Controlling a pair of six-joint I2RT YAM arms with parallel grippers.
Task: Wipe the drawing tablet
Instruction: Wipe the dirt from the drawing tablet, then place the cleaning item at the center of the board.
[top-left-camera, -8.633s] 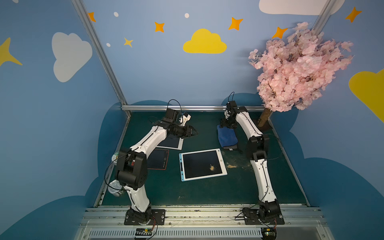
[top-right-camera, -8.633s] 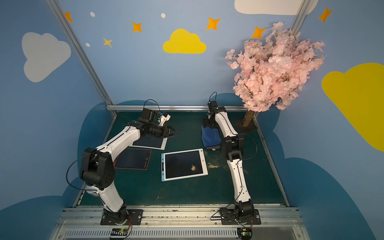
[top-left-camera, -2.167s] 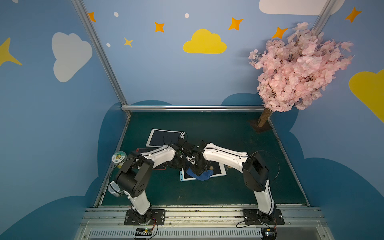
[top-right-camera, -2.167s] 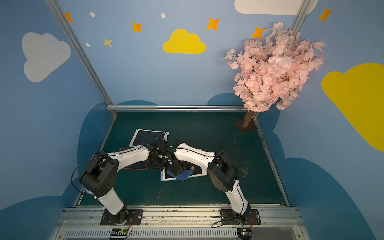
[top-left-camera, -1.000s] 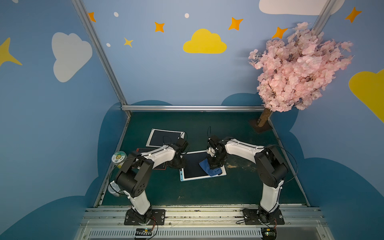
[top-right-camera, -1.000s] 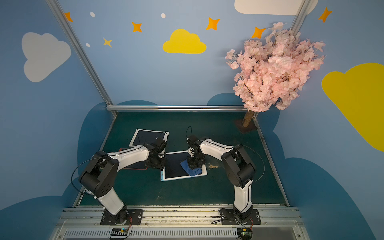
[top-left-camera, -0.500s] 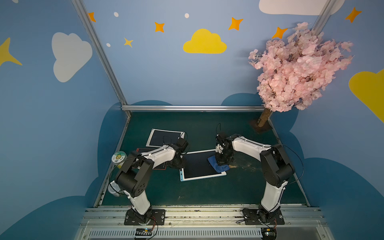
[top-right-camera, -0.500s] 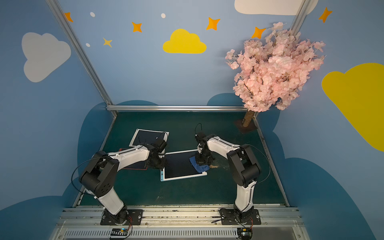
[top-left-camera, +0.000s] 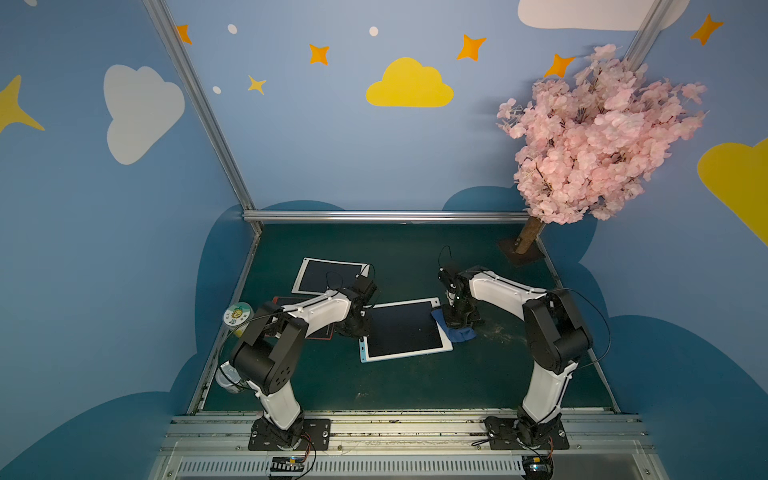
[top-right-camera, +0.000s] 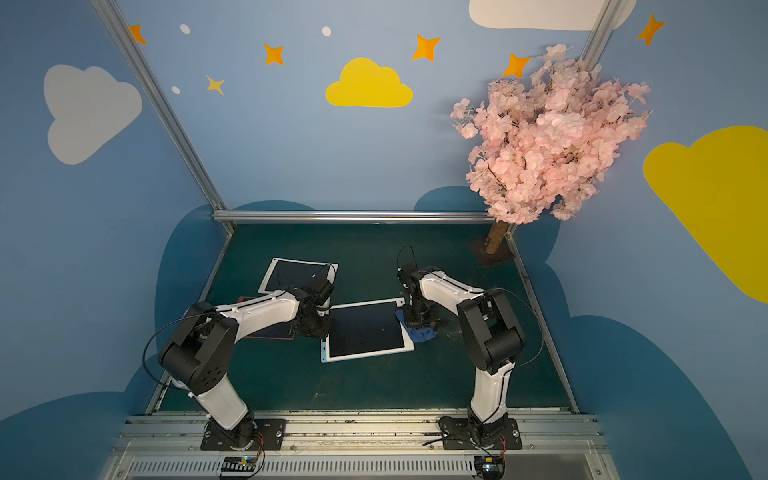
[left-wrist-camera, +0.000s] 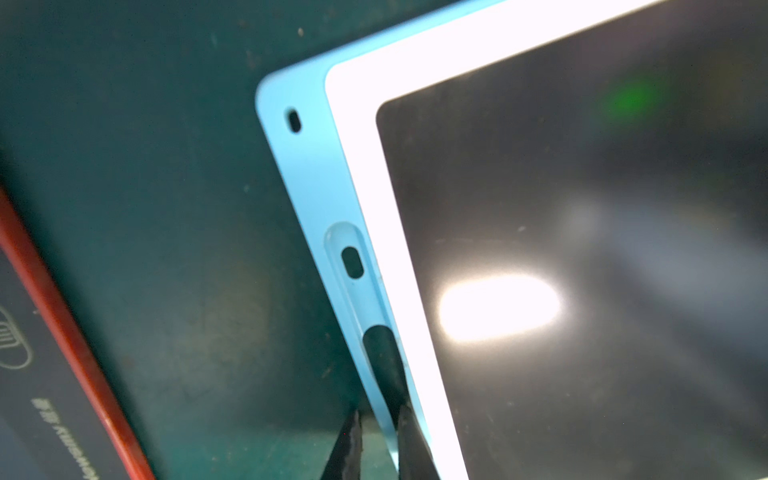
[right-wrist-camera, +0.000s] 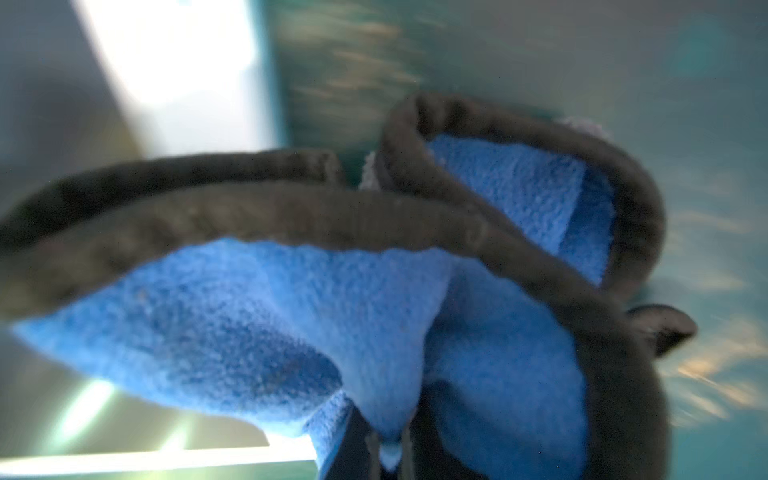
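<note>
This is a staged robot-recording booth, not a lived-in room. Blue walls (top-left-camera: 332, 145) painted with clouds and stars rise behind an artificial pink blossom tree (top-left-camera: 598, 137), whose trunk stands on a dark green mat (top-left-camera: 415, 382). Bare aluminium frame posts (top-left-camera: 199, 108) run up the corners. Across the mat from the tree, 2 white robot arms (top-left-camera: 316, 309) are bolted to a metal rail (top-left-camera: 395, 428), and a drawing tablet (top-left-camera: 403, 328) lies between them.

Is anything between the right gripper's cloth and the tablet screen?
Nothing visible. The blue cloth in the right gripper lies at one edge of the drawing tablet; the left gripper sits at the opposite edge, off the screen.
</note>
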